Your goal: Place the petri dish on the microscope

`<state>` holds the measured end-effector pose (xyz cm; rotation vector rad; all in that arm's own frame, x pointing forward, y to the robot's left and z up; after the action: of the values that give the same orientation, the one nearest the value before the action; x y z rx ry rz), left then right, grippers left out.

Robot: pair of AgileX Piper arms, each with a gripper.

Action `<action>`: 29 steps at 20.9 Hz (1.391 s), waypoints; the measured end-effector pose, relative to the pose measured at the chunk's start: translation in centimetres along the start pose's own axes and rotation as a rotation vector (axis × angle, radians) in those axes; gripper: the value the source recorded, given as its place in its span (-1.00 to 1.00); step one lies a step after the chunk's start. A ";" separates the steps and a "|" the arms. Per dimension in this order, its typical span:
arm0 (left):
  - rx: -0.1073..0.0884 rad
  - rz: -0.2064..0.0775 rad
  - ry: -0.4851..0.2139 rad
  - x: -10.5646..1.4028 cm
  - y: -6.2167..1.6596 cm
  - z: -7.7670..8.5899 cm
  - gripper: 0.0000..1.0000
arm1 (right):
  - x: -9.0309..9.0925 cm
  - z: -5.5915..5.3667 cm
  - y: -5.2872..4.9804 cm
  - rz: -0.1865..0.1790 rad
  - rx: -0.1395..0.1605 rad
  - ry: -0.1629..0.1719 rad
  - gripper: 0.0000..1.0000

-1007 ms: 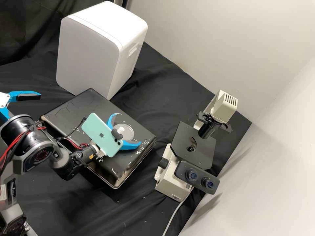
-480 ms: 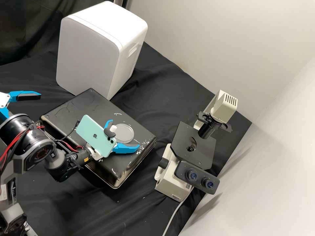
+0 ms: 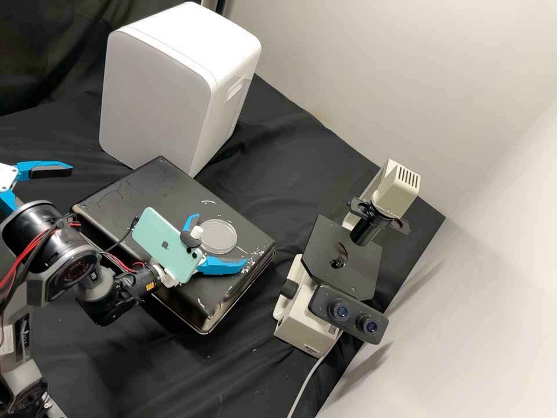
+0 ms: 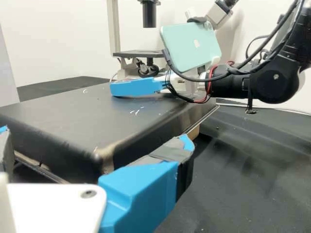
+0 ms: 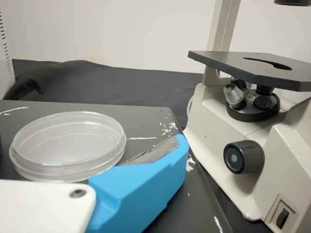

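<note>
**Right hand at the petri dish, before closure.** The petri dish (image 3: 219,233), clear and round, lies flat on top of a black flat box (image 3: 168,188) on the worktop (image 3: 278,162). It sits near the box corner that faces the microscope (image 3: 316,310). The right hand (image 3: 223,238) lies low over the box top with its blue fingers (image 3: 223,264) spread wide, one on each side of the dish. Whether either finger touches the rim cannot be told. Being round, the dish has no long axis and offers the same width to any approach. The right forearm runs nearly level, directed toward the microscope, with a mint-green smartphone (image 3: 165,244) on its wrist. The black stage (image 3: 343,255) stands beyond the box edge, well apart from the dish. In the right wrist view it stands above the level of the box top, so the carry probably calls for a lift before the traverse. The left hand (image 3: 29,184), also spread wide and empty, hangs off the opposite end of the box, well apart from the dish; the right hand is plainly the nearer
</note>
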<state>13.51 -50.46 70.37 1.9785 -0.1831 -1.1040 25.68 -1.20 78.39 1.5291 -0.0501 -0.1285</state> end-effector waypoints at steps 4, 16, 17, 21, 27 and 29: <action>0.000 0.000 0.000 0.0 0.00 0.0 1.00 | 0.9 -0.1 -0.3 -0.005 -0.001 0.007 1.00; 0.000 0.000 0.000 0.0 0.00 0.0 1.00 | 1.7 -0.5 -1.1 -0.032 -0.005 0.023 -1.00; 0.000 0.000 0.000 0.0 0.00 0.0 1.00 | 1.7 -0.5 -1.1 -0.032 -0.005 0.023 -1.00; 0.000 0.000 0.000 0.0 0.00 0.0 1.00 | 1.7 -0.5 -1.1 -0.033 -0.006 0.024 -1.00; 0.000 0.000 0.000 0.0 0.00 0.0 1.00 | 1.7 -0.6 -1.3 -0.045 -0.013 0.037 -1.00; 0.000 0.000 0.000 0.0 0.00 0.0 1.00 | 1.7 -0.6 -1.3 -0.045 -0.013 0.037 -1.00</action>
<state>13.51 -50.46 70.37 1.9785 -0.1831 -1.1040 27.33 -0.84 77.03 1.5195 0.0151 -0.1362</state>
